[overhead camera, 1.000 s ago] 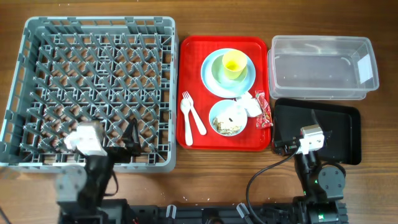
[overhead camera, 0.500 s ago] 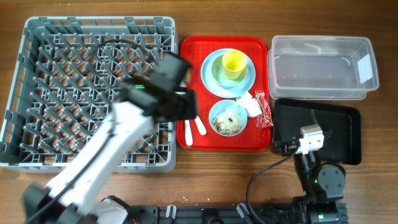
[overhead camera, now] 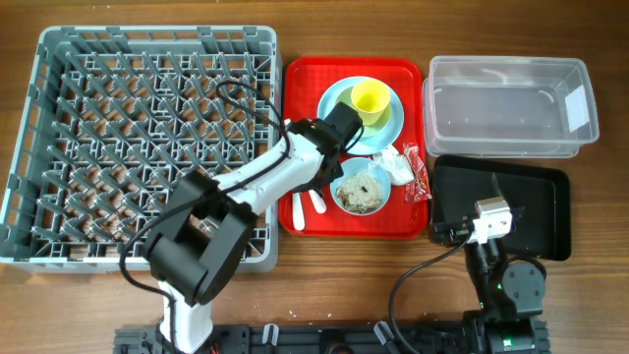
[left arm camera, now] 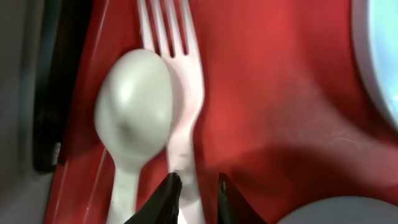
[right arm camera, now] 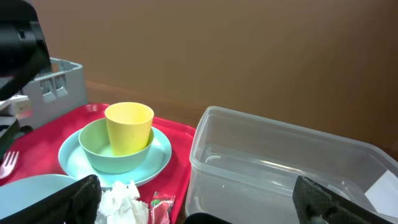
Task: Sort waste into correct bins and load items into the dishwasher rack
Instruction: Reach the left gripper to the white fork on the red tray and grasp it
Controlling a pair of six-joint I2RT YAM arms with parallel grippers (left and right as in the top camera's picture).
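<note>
Fingertips of the left gripper (left arm camera: 198, 190) stand narrowly apart, straddling the handle of the white plastic fork (left arm camera: 181, 106) without clearly pinching it. Fork and white plastic spoon (left arm camera: 134, 115) lie touching, side by side, at the left edge of the red tray (left arm camera: 280, 93). Their long axes run near to far, tines pointing far. Right gripper (right arm camera: 196, 199) gapes wide, empty, over the black tray (overhead camera: 531, 211).

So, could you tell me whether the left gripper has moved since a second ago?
Yes. The left gripper has swung right, from the front edge of the dishwasher rack to over the red tray, above the fork and spoon.
</note>
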